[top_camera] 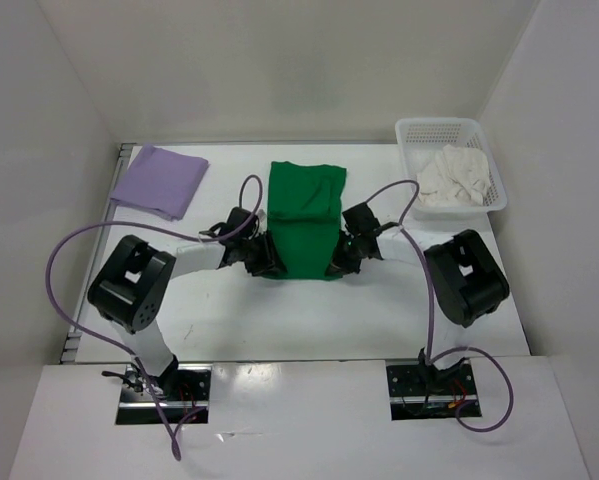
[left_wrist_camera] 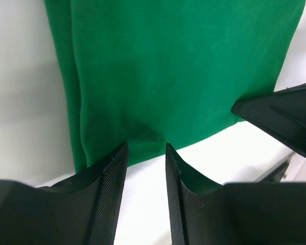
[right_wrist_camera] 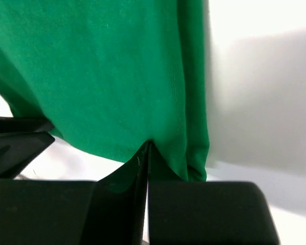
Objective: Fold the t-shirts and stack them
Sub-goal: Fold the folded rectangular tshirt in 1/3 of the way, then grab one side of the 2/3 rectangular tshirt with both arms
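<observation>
The green t-shirt (top_camera: 304,215) lies partly folded as a tall rectangle at the middle of the table, and it fills the left wrist view (left_wrist_camera: 178,66) and the right wrist view (right_wrist_camera: 101,76). My left gripper (top_camera: 264,262) sits at its near left corner, open, its tips (left_wrist_camera: 146,145) just at the hem with bare table between them. At the near right corner my right gripper (top_camera: 339,262) is shut, pinching the hem (right_wrist_camera: 146,144). The lavender t-shirt (top_camera: 161,180) lies folded at the back left. The white t-shirt (top_camera: 454,178) is crumpled in the basket.
A white mesh basket (top_camera: 434,128) stands at the back right corner. White walls close in the table on three sides. The right gripper's dark finger (left_wrist_camera: 280,115) shows at the right of the left wrist view.
</observation>
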Controlling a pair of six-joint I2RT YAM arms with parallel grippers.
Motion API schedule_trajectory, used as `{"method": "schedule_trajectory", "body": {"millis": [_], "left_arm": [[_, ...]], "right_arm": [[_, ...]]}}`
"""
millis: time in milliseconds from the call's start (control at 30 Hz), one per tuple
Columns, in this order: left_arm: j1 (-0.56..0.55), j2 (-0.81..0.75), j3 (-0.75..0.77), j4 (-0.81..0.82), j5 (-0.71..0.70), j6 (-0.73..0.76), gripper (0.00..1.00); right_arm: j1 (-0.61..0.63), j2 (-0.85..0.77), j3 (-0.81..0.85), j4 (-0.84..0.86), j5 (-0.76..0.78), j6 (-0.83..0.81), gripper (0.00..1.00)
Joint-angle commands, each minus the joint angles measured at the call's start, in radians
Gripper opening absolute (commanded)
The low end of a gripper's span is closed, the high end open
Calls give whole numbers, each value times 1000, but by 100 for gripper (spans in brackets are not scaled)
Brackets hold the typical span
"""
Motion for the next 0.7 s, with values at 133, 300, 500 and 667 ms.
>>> {"method": "schedule_trajectory", "body": {"millis": [133, 300, 500, 667], "left_arm": [[-52, -257, -249, -192, -37, -32, 44], [-52, -451, -200, -301, -111, -32, 54], [-12, -463, -281, -284, -86, -75, 55], [-12, -378, -307, -214, -75, -84, 58]], "right_arm": [[136, -206, -200, -74, 11, 87, 6], [136, -315, -97, -157, 46, 78, 25], [136, -370, -215, -123, 46, 135, 36], [126, -450, -316, -108, 71, 181, 44]]}}
